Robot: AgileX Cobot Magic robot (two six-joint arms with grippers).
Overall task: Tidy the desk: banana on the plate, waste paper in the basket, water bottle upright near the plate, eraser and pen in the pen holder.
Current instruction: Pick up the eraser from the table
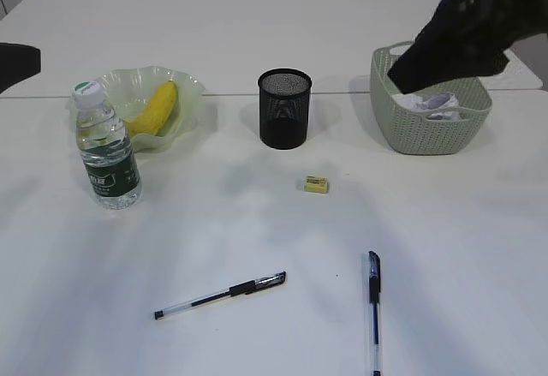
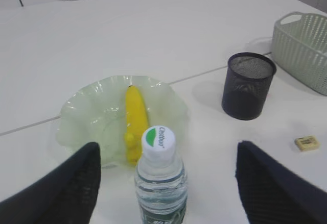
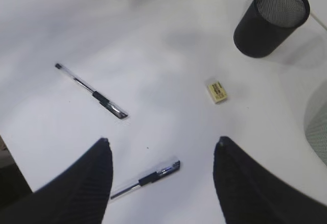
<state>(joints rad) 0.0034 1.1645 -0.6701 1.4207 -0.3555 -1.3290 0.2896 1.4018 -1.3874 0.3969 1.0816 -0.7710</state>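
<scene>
Hovering open and empty-jawed, the right gripper (image 3: pixel 161 183) is heading for the yellow eraser (image 1: pixel 316 185), needing to carry it left and far to the mesh pen holder (image 1: pixel 284 108); the left gripper (image 2: pixel 166 183) is idling open around the upright water bottle (image 2: pixel 160 183).

On the white cap (image 2: pixel 158 141) of the water bottle (image 2: pixel 160 183) between my left fingers I see a green-and-white logo with a small word beside it, something like "Cestbon", though I cannot read it for certain. The bottle's dark green label (image 1: pixel 114 177) and the eraser (image 3: pixel 218 91) carry print too small to read.
</scene>
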